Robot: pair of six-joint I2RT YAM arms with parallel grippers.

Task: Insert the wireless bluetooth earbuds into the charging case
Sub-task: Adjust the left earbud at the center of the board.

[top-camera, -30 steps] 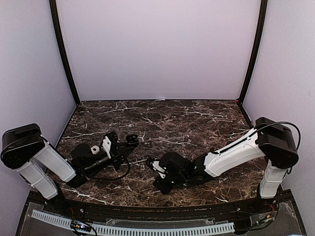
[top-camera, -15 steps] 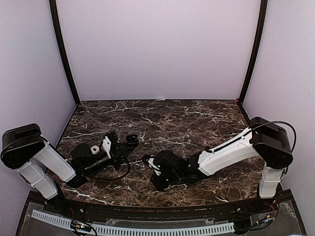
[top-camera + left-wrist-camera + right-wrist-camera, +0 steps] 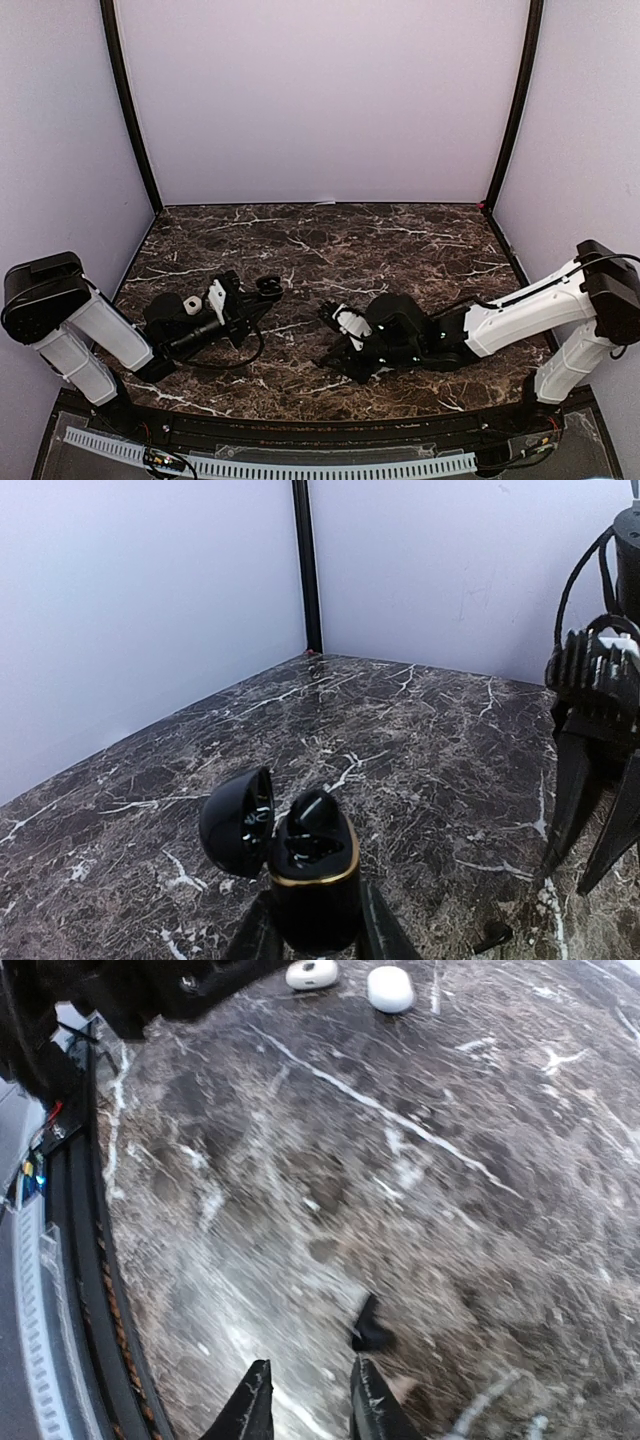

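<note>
My left gripper (image 3: 258, 296) is shut on a black charging case (image 3: 312, 880) with a gold rim. It holds the case upright with the lid (image 3: 238, 822) swung open to the left. One black earbud (image 3: 312, 812) sits in the case; the slot beside it looks empty. A second black earbud (image 3: 370, 1328) lies on the marble and also shows in the left wrist view (image 3: 495, 937). My right gripper (image 3: 308, 1405) is open and empty, low over the table. The loose earbud lies just ahead of its right fingertip, outside the jaws. The right gripper also shows in the top view (image 3: 335, 360).
The dark marble table (image 3: 360, 245) has purple walls on three sides. Two white oval objects (image 3: 390, 988) lie beside the left arm at the top of the right wrist view. The table's black front edge (image 3: 75, 1260) runs close to the left of my right gripper.
My right arm first reached left, then pulled back to the right, and its gripper now sits a little farther right. The left gripper and the case have not moved.
</note>
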